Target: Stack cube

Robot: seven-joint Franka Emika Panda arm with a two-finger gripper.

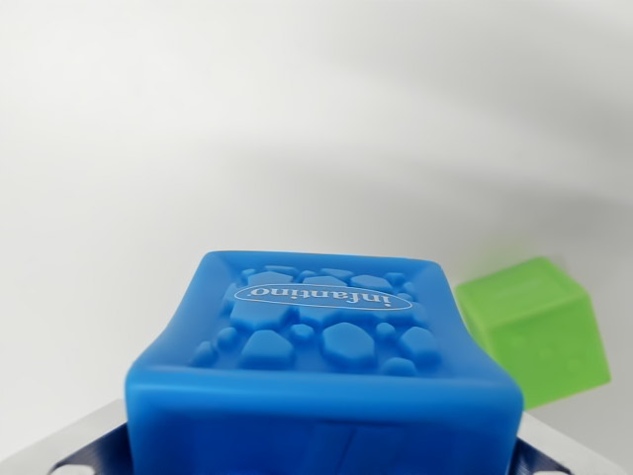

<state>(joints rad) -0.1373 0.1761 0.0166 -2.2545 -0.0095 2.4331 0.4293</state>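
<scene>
While the camera looks along the gripper (321, 457) from close behind, the blue cube (321, 341) fills the lower centre of the frame, its sides bowed inward as if squeezed between the fingers, whose grey and dark parts show only at the bottom corners; the jaws appear closed on it, though the pads themselves are hidden. There are two cubes in all: one blue, with raised pebbles and an oval label, and one green cube (539, 332) at the right edge, just behind it on the white surface (198, 129).
</scene>
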